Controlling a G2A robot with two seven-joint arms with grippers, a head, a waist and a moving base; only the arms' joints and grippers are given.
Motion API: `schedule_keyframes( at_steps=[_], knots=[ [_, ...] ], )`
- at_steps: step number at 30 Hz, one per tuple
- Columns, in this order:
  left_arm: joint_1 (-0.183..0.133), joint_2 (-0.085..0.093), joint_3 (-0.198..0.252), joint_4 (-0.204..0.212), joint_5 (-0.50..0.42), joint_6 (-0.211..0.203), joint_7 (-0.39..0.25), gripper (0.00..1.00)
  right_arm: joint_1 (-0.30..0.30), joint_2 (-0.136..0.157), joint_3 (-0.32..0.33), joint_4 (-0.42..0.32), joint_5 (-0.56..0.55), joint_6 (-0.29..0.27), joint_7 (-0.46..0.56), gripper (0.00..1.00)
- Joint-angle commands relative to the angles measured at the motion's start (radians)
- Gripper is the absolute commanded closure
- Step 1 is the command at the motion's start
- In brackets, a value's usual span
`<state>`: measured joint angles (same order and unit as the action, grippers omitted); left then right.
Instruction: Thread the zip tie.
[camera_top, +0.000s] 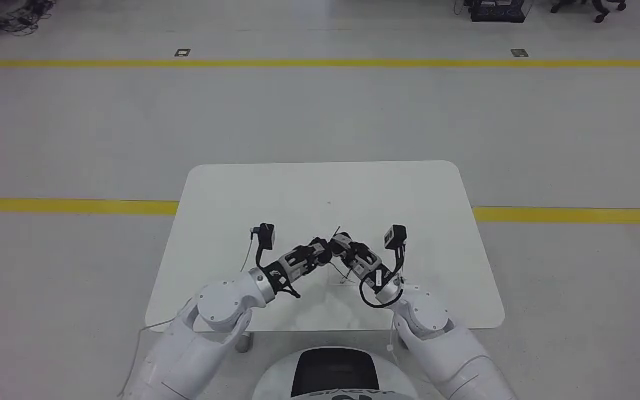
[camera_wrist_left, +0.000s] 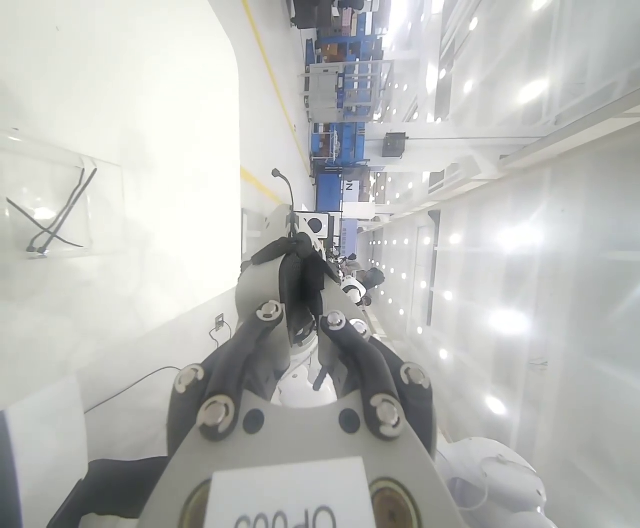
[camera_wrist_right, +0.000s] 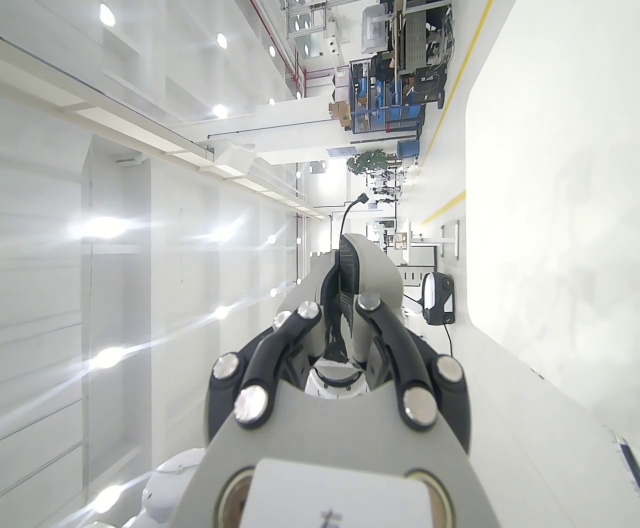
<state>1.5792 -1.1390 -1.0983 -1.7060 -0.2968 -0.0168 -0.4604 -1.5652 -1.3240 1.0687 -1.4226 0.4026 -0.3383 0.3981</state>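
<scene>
- My left gripper is pinched shut on a thin black zip tie. The free length rises past the fingertips and curves at its end.
- My right gripper is also clamped narrow, with a black zip tie standing out from between its pads.
- Both hold the same tie.
- From above, the two grippers meet almost tip to tip over the near middle of the white table.
- A clear box on the table holds more black ties, well apart from the grippers.
</scene>
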Motion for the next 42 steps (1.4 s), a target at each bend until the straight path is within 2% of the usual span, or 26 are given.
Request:
schedule_keyframes(
  at_steps=[1,2,3,4,5,12,16,18,20,27,29,30,33,35,38,42],
  knots=[
    [-0.001,0.001,0.002,0.001,-0.001,0.002,-0.002,1.00,0.000,0.000,0.000,0.000,0.000,0.000,-0.001,1.00],
    [-0.002,0.001,0.002,0.002,-0.001,0.002,-0.002,1.00,-0.001,0.000,0.000,0.000,0.000,-0.001,0.000,1.00],
    [-0.003,0.001,0.002,0.004,-0.003,0.002,-0.002,1.00,-0.001,0.000,0.000,0.000,-0.001,-0.001,0.000,0.95],
    [-0.003,0.002,0.002,0.005,-0.004,0.002,-0.002,1.00,-0.001,0.000,0.000,0.000,0.000,0.000,0.000,0.42],
    [-0.003,0.002,0.002,0.005,-0.005,0.001,-0.002,1.00,-0.001,0.000,0.000,0.000,0.002,0.001,-0.001,0.00],
    [0.007,0.012,-0.033,0.008,-0.010,-0.004,-0.016,1.00,-0.004,0.005,0.016,0.001,-0.002,0.006,0.015,0.00],
    [0.022,0.022,-0.070,0.010,-0.031,-0.018,-0.065,1.00,-0.006,0.012,0.040,0.002,-0.003,0.015,0.053,0.00],
    [0.027,0.028,-0.090,0.014,-0.035,-0.024,-0.087,1.00,0.001,0.018,0.051,0.007,-0.013,0.029,0.105,0.00],
    [0.025,0.033,-0.103,0.020,-0.014,-0.032,-0.105,1.00,0.001,0.018,0.051,0.007,-0.013,0.029,0.105,0.00],
    [0.025,0.032,-0.102,0.020,-0.014,-0.031,-0.103,1.00,0.001,0.018,0.051,0.007,-0.013,0.029,0.105,0.00],
    [0.020,0.031,-0.091,0.025,-0.030,-0.017,-0.116,1.00,-0.001,0.017,0.047,0.008,0.020,0.045,0.120,0.00],
    [0.015,0.032,-0.094,0.032,-0.054,-0.013,-0.135,1.00,0.005,0.019,0.049,0.016,0.033,0.055,0.153,0.00],
    [0.007,0.039,-0.112,0.055,-0.114,-0.006,-0.241,1.00,0.027,0.031,0.074,0.058,0.057,0.076,0.298,0.00],
    [0.000,0.045,-0.123,0.074,-0.167,0.004,-0.351,1.00,0.050,0.044,0.100,0.088,0.030,0.084,0.396,0.00],
    [-0.014,0.051,-0.141,0.116,-0.230,0.001,-0.451,1.00,0.066,0.058,0.137,0.114,0.046,0.094,0.512,0.00],
    [-0.030,0.053,-0.138,0.150,-0.275,-0.016,-0.518,1.00,0.095,0.070,0.149,0.147,0.057,0.098,0.656,0.00]
  ],
)
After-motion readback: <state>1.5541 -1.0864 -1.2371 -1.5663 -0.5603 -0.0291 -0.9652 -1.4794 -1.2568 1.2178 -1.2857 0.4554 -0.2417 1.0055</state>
